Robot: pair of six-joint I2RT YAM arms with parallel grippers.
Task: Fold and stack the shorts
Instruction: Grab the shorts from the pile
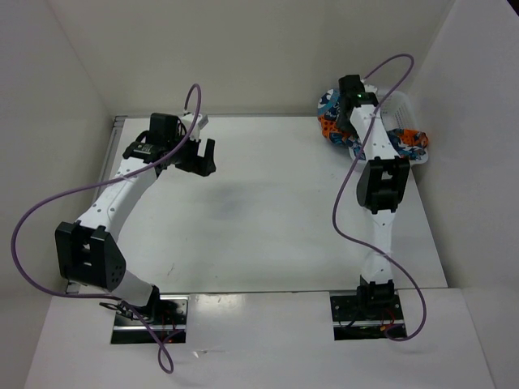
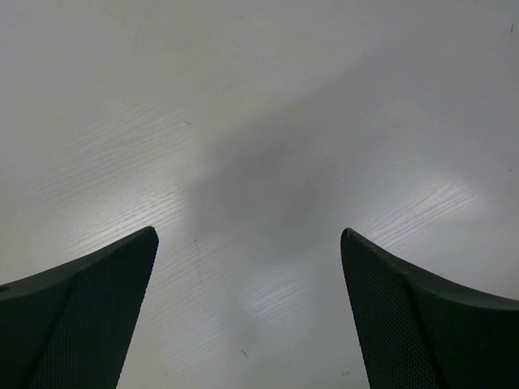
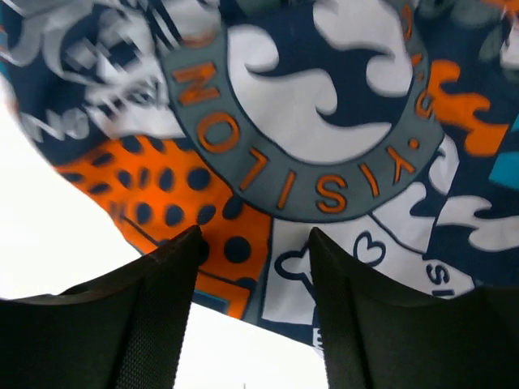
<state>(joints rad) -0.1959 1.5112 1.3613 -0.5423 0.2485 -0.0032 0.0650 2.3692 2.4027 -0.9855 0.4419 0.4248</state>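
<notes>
The shorts (image 1: 331, 123), in a blue, orange and white patchwork print, lie bunched in a heap at the back right of the table. They fill the right wrist view (image 3: 308, 121), where their lower edge hangs over the white surface. My right gripper (image 1: 347, 91) (image 3: 253, 243) is open, with its fingertips at that lower edge and fabric showing in the gap. I cannot tell whether the fingers touch the cloth. My left gripper (image 1: 199, 158) (image 2: 247, 235) is open and empty over bare table at the back left.
A white plastic mesh basket (image 1: 402, 107) stands in the back right corner, with the shorts spilling over it. White walls close in the table (image 1: 268, 211) at the back and on both sides. Purple cables loop off both arms.
</notes>
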